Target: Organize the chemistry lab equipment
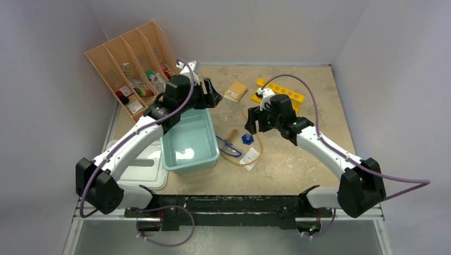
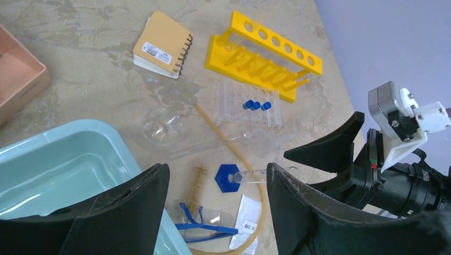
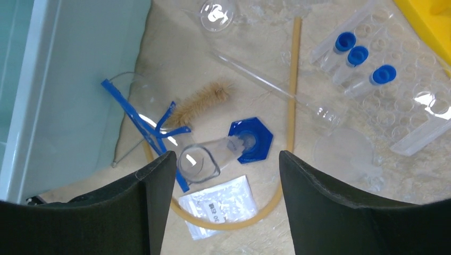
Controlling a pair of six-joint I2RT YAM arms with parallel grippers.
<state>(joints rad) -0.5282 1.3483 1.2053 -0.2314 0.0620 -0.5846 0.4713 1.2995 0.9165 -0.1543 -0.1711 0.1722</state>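
- Nearby, the teal tub (image 1: 192, 168) sits on the bench (image 1: 298, 154), with the blue-rimmed goggles (image 3: 143, 125) just beside its right wall.
- The right claw (image 1: 254, 122) hangs released, fingers spread wide, over the clear cylinder (image 3: 223, 151), which stands upright.
- The amber tubing (image 3: 291, 79) loops around the cylinder, and the brush (image 3: 202, 101) lies by the goggles.
- The left claw (image 1: 211, 94), released and empty, hovers at the tub's far right corner.
- Farther back, blue-capped test tubes (image 3: 357, 56) sit in a clear tray beside the yellow rack (image 1: 282, 91).
- The peach organiser (image 1: 114, 69) stands far left.
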